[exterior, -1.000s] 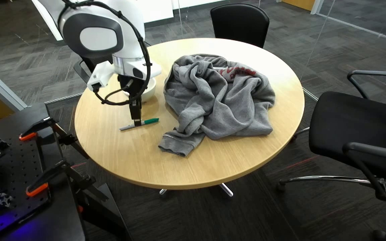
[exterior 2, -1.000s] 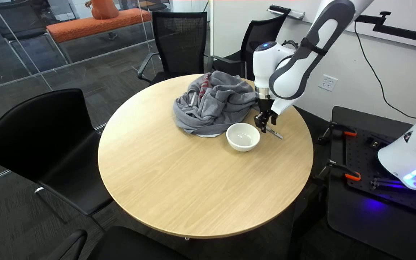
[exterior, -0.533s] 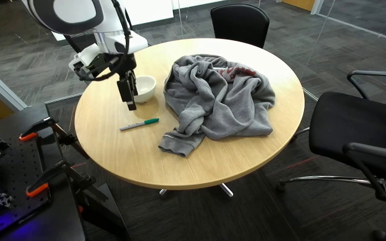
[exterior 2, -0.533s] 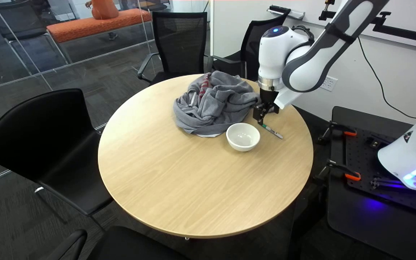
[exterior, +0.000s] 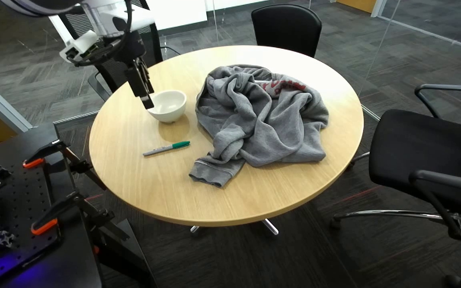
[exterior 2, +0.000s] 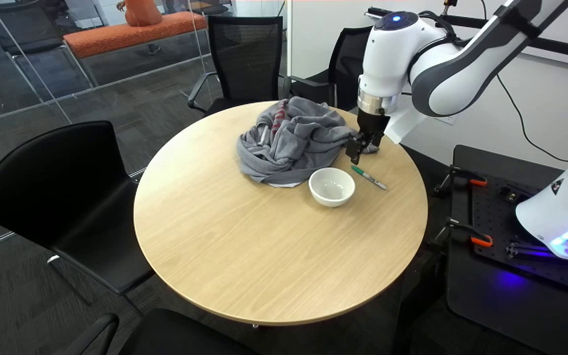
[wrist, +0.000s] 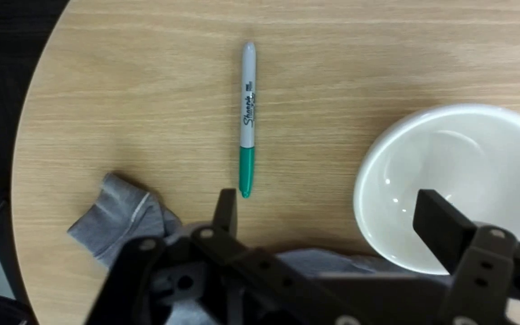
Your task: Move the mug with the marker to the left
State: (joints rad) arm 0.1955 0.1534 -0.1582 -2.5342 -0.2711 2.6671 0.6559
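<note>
The mug, a small white bowl-like cup (exterior: 170, 105), stands upright on the round table and also shows in an exterior view (exterior 2: 332, 186) and the wrist view (wrist: 449, 149). The marker (exterior: 166, 148), grey with a green cap, lies flat on the table beside the mug, apart from it. It also shows in an exterior view (exterior 2: 369, 177) and the wrist view (wrist: 247, 119). My gripper (wrist: 327, 194) is open and empty, raised above the table. In the wrist view, one finger appears near the marker's cap end and the other overlaps the mug's inside.
A heaped grey sweatshirt (exterior: 262, 116) lies beside the mug and marker, its sleeve (exterior: 214, 170) reaching near the marker. The round wooden table (exterior 2: 264, 266) has chairs around it. The black robot stand (exterior 2: 481, 315) with clamps is near the table's edge.
My gripper was down at the marker one second ago. It has risen off it and moved up and left in an exterior view. The marker and mug have not moved.
</note>
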